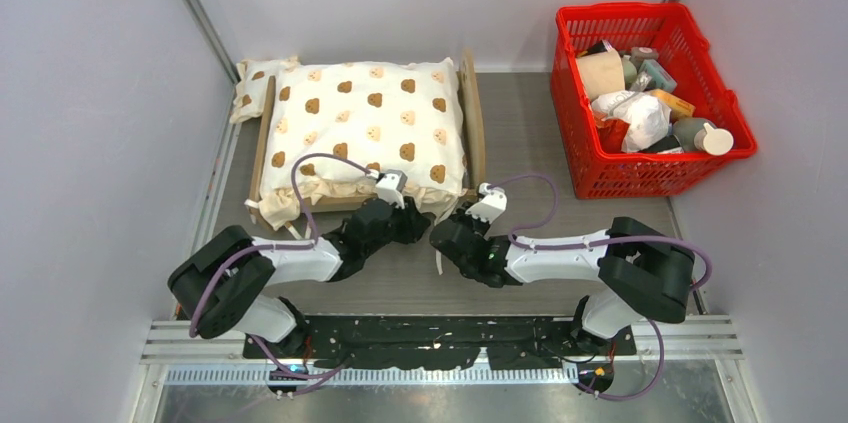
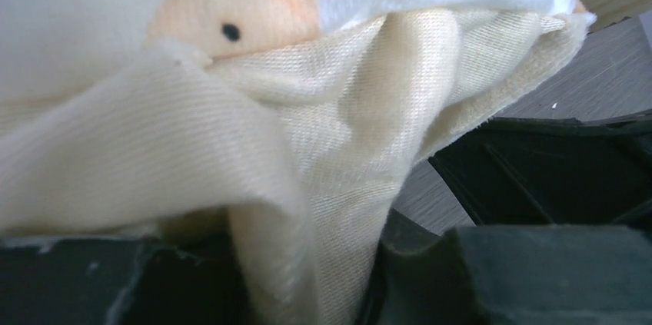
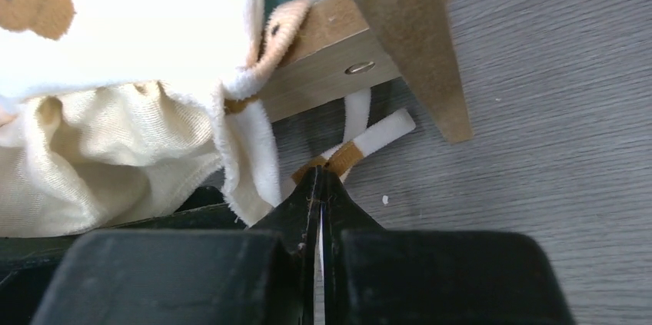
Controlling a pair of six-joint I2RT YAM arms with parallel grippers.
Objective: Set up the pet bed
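**Pet bed [image 1: 472,113] on the table, ruffle and tie strap in the grippers**

Light-wood pet bed upright on the grey table [image 1: 517,118], covered almost edge to edge by the cream bear-print cushion [image 1: 360,123]. Small bear-print pillow [image 1: 252,83] against the bed's far left corner, hanging partly off the frame. Red basket [image 1: 575,133] of assorted items to the bed's right, clear of it.

At the bed's near edge, towards its right corner: left gripper [image 2: 307,252], jaws partway apart and closed on a bunched fold of the cushion's cream ruffle, cloth filling the gap between the fingers [image 2: 507,271].

Just off the bed's near right corner: right gripper [image 3: 320,187], jaws pressed fully together, tips pinching a white tie strap [image 3: 380,134] with a brown band. Strap trailing from under the bed's corner onto the table.
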